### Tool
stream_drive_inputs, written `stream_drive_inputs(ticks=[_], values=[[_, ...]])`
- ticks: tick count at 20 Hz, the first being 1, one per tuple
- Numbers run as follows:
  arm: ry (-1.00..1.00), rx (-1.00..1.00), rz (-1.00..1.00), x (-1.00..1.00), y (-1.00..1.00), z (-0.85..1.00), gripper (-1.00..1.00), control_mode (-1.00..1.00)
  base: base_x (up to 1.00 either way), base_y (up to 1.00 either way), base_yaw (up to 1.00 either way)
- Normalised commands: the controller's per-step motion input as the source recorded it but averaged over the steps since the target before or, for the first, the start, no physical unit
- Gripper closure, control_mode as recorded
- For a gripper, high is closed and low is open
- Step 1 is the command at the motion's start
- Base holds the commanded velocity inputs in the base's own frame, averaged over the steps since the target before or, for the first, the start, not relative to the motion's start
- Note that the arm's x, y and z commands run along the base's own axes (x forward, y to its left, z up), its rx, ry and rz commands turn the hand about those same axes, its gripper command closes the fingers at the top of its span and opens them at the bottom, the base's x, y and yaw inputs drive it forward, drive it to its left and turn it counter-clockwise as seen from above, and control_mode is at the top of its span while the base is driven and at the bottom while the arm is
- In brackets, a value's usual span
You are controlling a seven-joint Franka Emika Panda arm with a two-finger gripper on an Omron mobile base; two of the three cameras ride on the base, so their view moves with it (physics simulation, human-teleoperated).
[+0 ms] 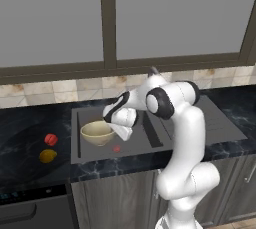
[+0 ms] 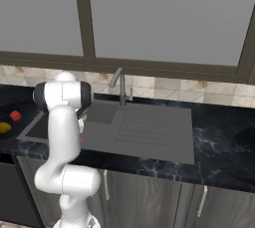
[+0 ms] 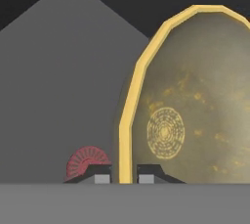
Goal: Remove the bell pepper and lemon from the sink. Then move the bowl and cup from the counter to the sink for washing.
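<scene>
The golden bowl (image 1: 97, 133) is upright in the left half of the sink (image 1: 150, 149), just left of the red drain spot (image 1: 116, 148). My gripper (image 1: 119, 132) reaches down from the right and is shut on the bowl's right rim. In the hand view the yellow rim of the bowl (image 3: 195, 100) runs between the two fingertips of the gripper (image 3: 124, 178). On the counter (image 1: 20, 133) left of the sink lie the bell pepper (image 1: 50, 139) and, in front of it, the lemon (image 1: 48, 156). The cup is out of view.
The ribbed drainboard (image 2: 149, 127) takes up the sink's right part, with the thin faucet (image 2: 119, 85) behind it. A tiled backsplash and a window run along the back. Black counter (image 2: 224, 142) continues to the right. My white arm leans over the basin.
</scene>
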Motion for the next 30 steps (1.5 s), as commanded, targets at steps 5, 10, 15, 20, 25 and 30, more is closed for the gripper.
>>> stream_drive_inputs(ticks=[5, 10, 15, 20, 25, 30], values=[[0.0, 0.0, 0.0, 0.32, 0.16, -0.38, 1.0, -1.0, 0.0, 0.0, 0.0], [-0.03, 0.0, 0.0, 0.32, 0.16, -0.34, 1.0, -1.0, 0.0, 0.0, 0.0], [-0.04, 0.02, 0.01, 0.24, 0.14, -0.24, 1.0, -1.0, 0.0, 0.0, 0.0], [-0.01, 0.04, 0.0, 0.19, 0.1, -0.05, 1.0, -1.0, 0.0, 0.0, 0.0], [0.0, 0.01, 0.0, 0.15, 0.05, 0.0, 1.0, -1.0, 0.0, 0.0, 0.0], [0.0, 0.0, 0.0, 0.08, 0.04, 0.05, 1.0, -1.0, 0.0, 0.0, 0.0]])
